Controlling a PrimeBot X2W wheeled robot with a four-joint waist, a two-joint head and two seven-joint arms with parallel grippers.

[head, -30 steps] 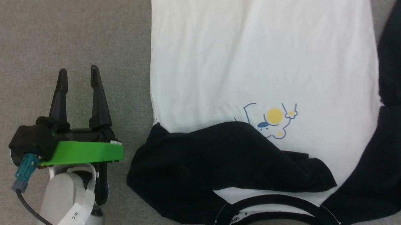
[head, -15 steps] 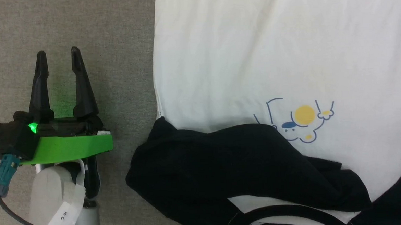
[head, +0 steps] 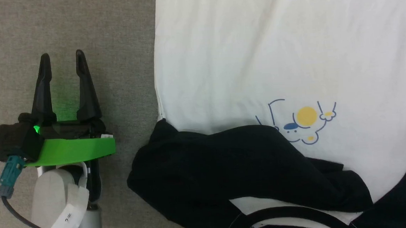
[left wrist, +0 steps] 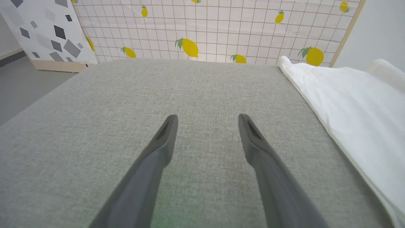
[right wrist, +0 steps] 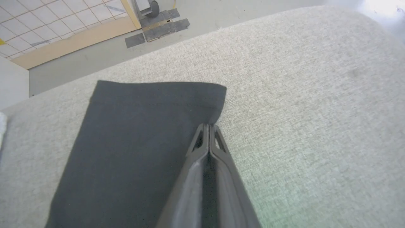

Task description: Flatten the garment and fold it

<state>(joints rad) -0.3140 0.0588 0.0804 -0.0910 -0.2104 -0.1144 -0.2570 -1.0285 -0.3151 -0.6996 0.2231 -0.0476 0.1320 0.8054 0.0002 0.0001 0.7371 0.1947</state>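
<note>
The garment's white body (head: pixel 255 55) lies spread on the grey surface, with the yellow-and-blue cartoon print (head: pixel 304 122) near its lower middle. One black sleeve (head: pixel 209 169) lies crumpled across the chest above the black collar (head: pixel 284 215). The other black sleeve (head: pixel 401 194) runs off at the lower right. My left gripper (head: pixel 61 60) hovers open over bare surface left of the shirt, nothing between its fingers (left wrist: pixel 207 122); the white hem edge (left wrist: pixel 348 104) lies to its right. My right gripper (right wrist: pixel 208 126) is shut, pinching the edge of the flat black sleeve (right wrist: pixel 133 133) near its cuff.
Grey woven fabric (head: pixel 62 24) covers the work surface. Beyond its far edge stand a lemon-patterned tiled panel (left wrist: pixel 221 28) and a panel with grey geometric shapes (left wrist: pixel 44 31). Grey floor (right wrist: pixel 190 12) lies past the surface's edge in the right wrist view.
The head camera has shifted, so the shirt looks larger and sits further right. My left gripper stays open and has come down a little above the bare surface.
</note>
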